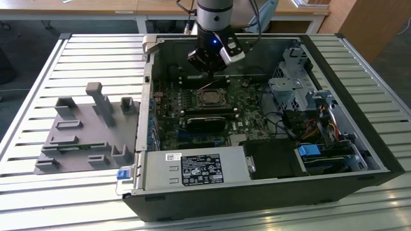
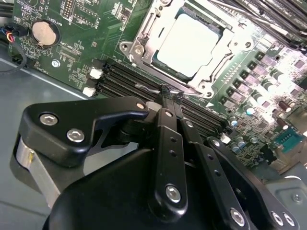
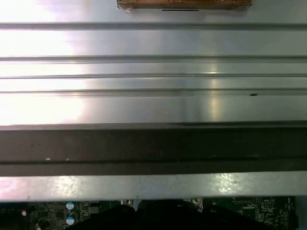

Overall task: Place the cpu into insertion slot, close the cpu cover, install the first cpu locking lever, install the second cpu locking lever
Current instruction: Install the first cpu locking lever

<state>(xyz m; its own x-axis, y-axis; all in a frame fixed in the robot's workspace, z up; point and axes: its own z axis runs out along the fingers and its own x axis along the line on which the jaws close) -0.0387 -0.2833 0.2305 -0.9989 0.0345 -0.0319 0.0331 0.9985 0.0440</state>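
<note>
Since the cpu (image 2: 188,44) already sits in the insertion slot (image 2: 168,70) with the cpu cover (image 2: 144,36) lying flat around it, I'd judge the first locking lever to be the step in hand. The hand (image 2: 171,93) hangs just beside the cover, fingers drawn narrow, tips at a thin wire lever (image 2: 146,88). Seating it would call for a steady downward push.

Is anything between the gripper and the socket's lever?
Nothing visible does. The gripper is right at the thin wire lever, which runs along the edge of the cover above the memory slots. The cover lies closed over the cpu.
</note>
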